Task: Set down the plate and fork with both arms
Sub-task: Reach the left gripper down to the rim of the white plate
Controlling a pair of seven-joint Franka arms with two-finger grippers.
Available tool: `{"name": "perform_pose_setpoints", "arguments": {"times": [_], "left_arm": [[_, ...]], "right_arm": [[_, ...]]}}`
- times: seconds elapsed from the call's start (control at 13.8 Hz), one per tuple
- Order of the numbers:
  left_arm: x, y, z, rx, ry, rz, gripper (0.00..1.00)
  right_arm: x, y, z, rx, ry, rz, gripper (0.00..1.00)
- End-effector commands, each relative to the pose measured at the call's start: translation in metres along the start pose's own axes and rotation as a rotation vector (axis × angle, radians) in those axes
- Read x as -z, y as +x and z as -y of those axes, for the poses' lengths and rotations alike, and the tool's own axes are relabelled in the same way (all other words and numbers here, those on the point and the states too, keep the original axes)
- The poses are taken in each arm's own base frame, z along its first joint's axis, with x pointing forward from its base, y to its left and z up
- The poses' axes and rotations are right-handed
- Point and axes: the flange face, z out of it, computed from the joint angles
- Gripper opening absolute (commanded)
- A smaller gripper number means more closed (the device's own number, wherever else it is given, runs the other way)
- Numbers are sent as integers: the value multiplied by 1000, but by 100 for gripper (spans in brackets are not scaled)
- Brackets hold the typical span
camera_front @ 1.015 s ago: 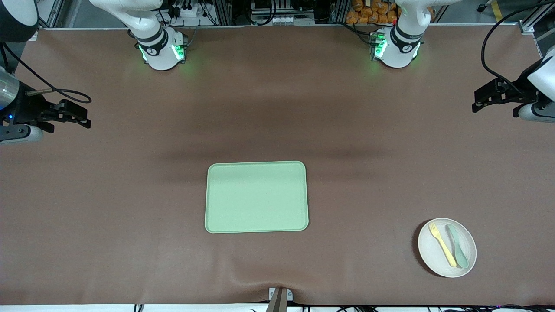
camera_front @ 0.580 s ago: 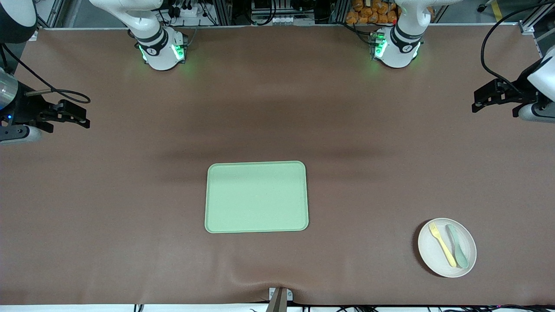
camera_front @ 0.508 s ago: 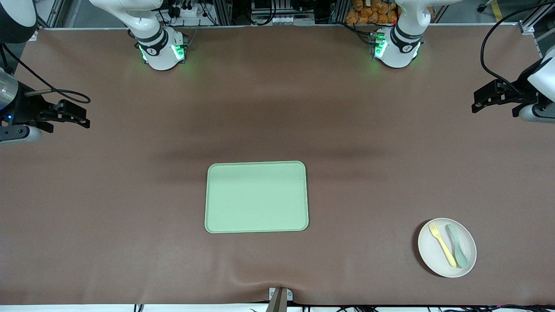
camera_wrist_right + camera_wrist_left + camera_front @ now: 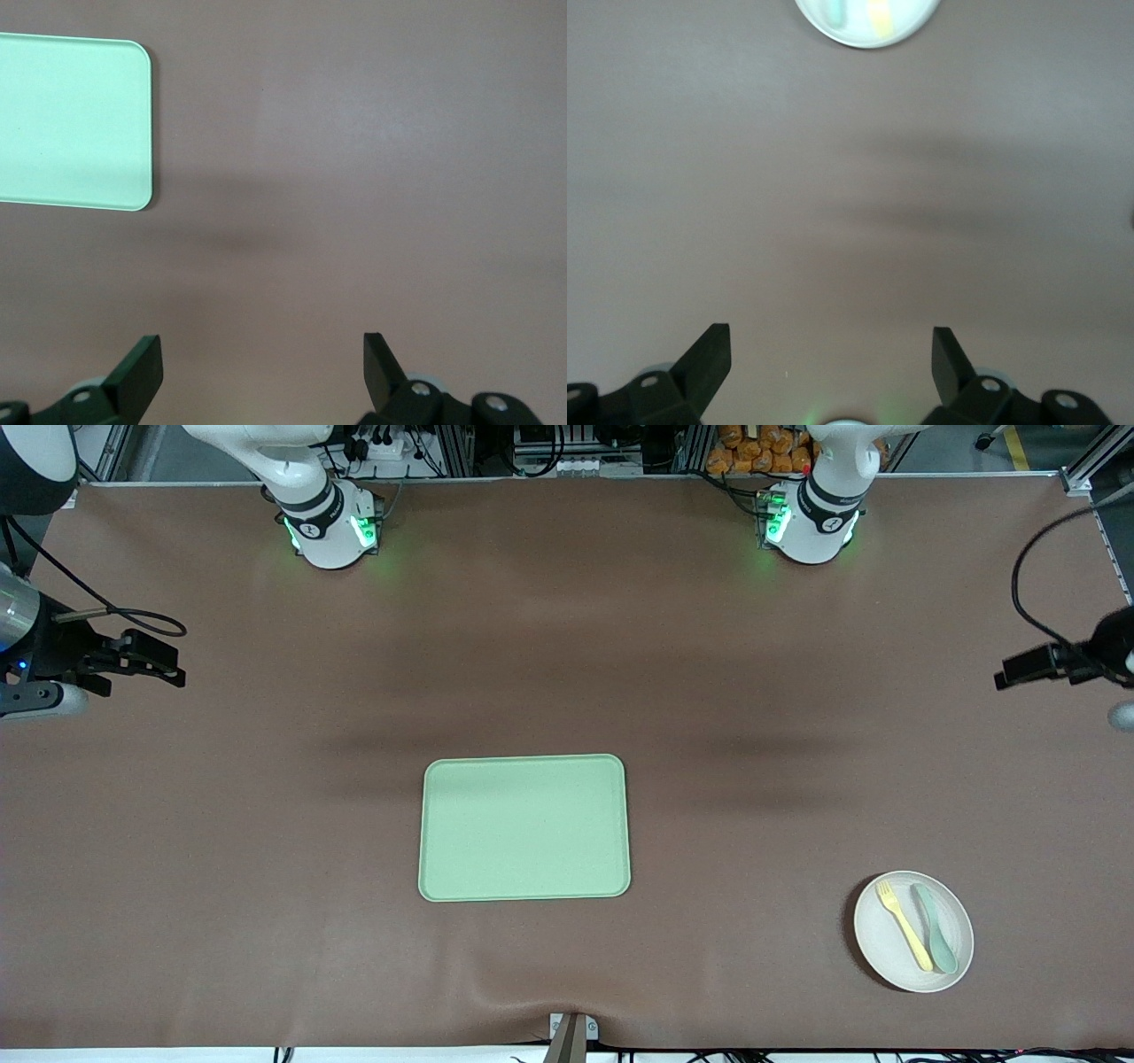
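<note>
the plate [image 4: 913,931] is sitting on the brown table [image 4: 567,646] toward the left arm's end, close to the front camera's edge. the fork [image 4: 903,924] is lying in it, just beside a teal spoon [image 4: 935,927]. the green tray [image 4: 524,827] is resting mid-table, well apart from the plate.

the left gripper [image 4: 831,354] is hanging over bare table at its own end, fingers spread wide and holding nothing; the plate is showing only partly in its wrist view, somewhat blurred. the right gripper [image 4: 263,359] is waiting over bare table at the right arm's end, fingers likewise spread, gripping nothing.
</note>
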Motion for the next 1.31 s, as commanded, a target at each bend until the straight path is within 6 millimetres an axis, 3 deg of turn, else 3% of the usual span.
{"name": "perform_pose_setpoints", "arguments": {"times": [0.0, 0.29, 0.51, 0.73, 0.94, 1.09, 1.23], "left_arm": [[-44, 57, 44, 77, -31, -70, 100], [-120, 125, 57, 92, -41, -182, 100], [-179, 164, 62, 146, -59, -275, 100], [-235, 181, 57, 146, -67, -297, 100], [-277, 192, 62, 153, -70, -337, 100], [-301, 199, 67, 162, -73, -367, 100], [-314, 201, 75, 169, -72, -392, 100]], "right_arm": [[0, -2, 2, 1, 16, 1, 100], [-4, 2, 4, 4, 15, 3, 100], [-3, 2, 8, 10, 14, 2, 100], [-4, 1, 7, 10, 15, 9, 100], [-4, 0, 8, 9, 15, 9, 100], [-2, 1, 9, 10, 14, 5, 100], [-2, 1, 9, 15, 14, 6, 100]]}}
